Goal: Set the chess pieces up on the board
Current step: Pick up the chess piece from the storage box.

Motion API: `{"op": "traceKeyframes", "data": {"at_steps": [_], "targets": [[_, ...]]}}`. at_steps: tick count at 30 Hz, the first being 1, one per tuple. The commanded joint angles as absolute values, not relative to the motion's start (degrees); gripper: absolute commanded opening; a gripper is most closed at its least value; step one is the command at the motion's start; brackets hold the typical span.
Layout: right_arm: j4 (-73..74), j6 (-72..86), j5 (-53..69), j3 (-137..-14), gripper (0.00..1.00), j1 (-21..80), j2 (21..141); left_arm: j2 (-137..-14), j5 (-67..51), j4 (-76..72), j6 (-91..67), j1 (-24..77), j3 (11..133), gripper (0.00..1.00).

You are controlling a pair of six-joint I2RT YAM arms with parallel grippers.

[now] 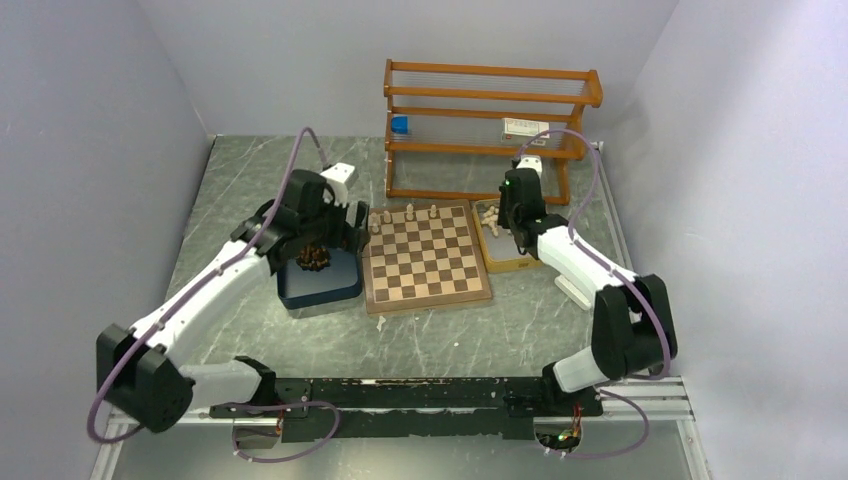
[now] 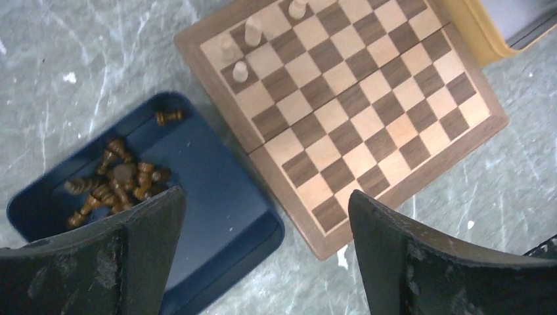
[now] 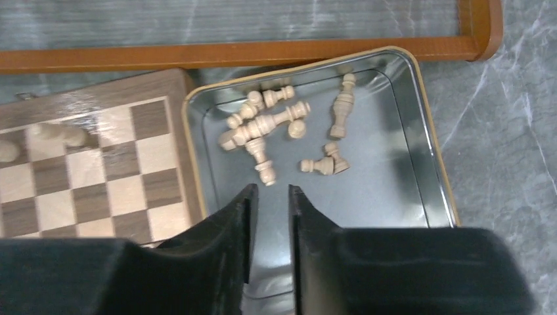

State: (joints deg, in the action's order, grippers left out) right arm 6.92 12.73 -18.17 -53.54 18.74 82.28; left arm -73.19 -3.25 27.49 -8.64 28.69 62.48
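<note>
The board (image 1: 427, 258) lies at the table's middle, with several cream chess pieces (image 1: 405, 214) standing along its far edge. In the left wrist view they stand at the board's (image 2: 355, 98) top corner (image 2: 253, 29). Dark brown pieces (image 2: 118, 184) are heaped in the blue tray (image 2: 217, 216) left of the board. My left gripper (image 2: 266, 193) is wide open and empty, above the tray's near corner and the board's edge. My right gripper (image 3: 270, 188) hovers over the tan tray (image 3: 394, 190), its fingers a narrow gap apart with nothing between them. Several cream pieces (image 3: 269, 125) lie just beyond its tips.
A wooden rack (image 1: 490, 130) stands behind the board and the tan tray (image 1: 505, 262); its bottom rail (image 3: 230, 56) runs just past the tray. The blue tray (image 1: 320, 288) lies just off the board's left side. Grey walls close in on the left, back and right.
</note>
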Motion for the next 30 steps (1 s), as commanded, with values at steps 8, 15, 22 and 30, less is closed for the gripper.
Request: {"op": "traceKeyframes", "data": {"at_steps": [8, 15, 22, 30], "targets": [[3.8, 9.4, -11.7, -59.2, 0.24, 9.8, 94.7, -64.0, 3.0, 25.9, -6.0, 29.2, 55.9, 0.96], [1.4, 9.2, -7.2, -60.6, 0.28, 8.4, 99.1, -63.2, 3.5, 25.6, -6.0, 29.2, 55.5, 0.96], [0.2, 9.0, -5.3, -61.5, 0.32, 8.3, 102.0, -63.8, 3.2, 25.8, -5.9, 29.1, 55.8, 0.95], [0.2, 8.4, -5.5, -62.7, 0.29, 8.3, 104.5, -63.4, 3.5, 25.8, -5.8, 29.2, 55.7, 0.95]]}}
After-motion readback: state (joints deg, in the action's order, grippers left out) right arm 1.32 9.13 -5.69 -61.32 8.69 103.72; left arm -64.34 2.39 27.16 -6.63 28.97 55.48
